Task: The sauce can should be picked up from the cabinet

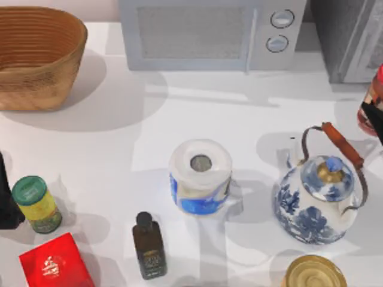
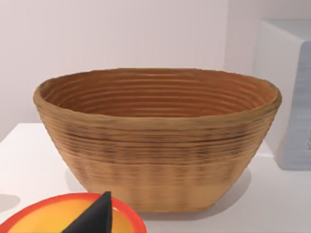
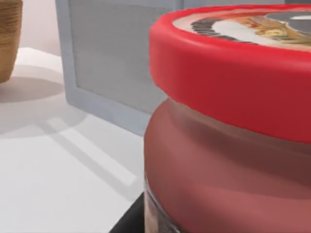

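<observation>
The sauce can (image 1: 371,98) sat at the table's (image 1: 119,149) far right edge beside the cabinet (image 1: 347,36), against the right claw (image 1: 376,119), whose grip I cannot tell.

On the white surface (image 1: 119,137) I see a ribbed tan wicker basket (image 1: 37,57), a pale grey microwave (image 1: 209,33) with a mesh-patterned door, and a white porcelain teapot (image 1: 314,203) painted with blue flowers, its knob blue and its handle grip orange. The round can (image 1: 37,204) is yellow-green with a green lid. The square box (image 1: 55,263) is red with a white mark. The sauce can (image 3: 228,136) has a red lid over a brownish-red body.
</observation>
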`<act>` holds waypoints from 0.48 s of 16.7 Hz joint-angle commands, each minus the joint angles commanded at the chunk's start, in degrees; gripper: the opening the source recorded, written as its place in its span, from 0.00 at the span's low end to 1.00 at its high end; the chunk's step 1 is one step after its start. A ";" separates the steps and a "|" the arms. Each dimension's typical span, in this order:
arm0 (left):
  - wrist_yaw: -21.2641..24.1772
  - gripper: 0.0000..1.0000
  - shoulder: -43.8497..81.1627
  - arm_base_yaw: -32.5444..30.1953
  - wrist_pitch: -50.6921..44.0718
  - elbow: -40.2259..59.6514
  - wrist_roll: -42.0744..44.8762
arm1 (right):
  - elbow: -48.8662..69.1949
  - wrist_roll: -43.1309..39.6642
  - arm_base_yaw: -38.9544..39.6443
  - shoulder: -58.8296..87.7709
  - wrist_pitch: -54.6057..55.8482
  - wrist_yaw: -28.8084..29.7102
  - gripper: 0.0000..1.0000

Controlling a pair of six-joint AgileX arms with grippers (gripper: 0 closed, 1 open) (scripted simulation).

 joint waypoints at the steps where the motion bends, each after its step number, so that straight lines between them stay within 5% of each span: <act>1: 0.00 1.00 0.00 0.00 0.00 0.00 0.00 | 0.00 0.00 0.00 0.00 0.00 0.00 0.00; 8: 0.00 1.00 0.00 0.00 0.00 0.00 0.00 | 2.06 -0.38 3.39 -0.51 0.75 2.29 0.00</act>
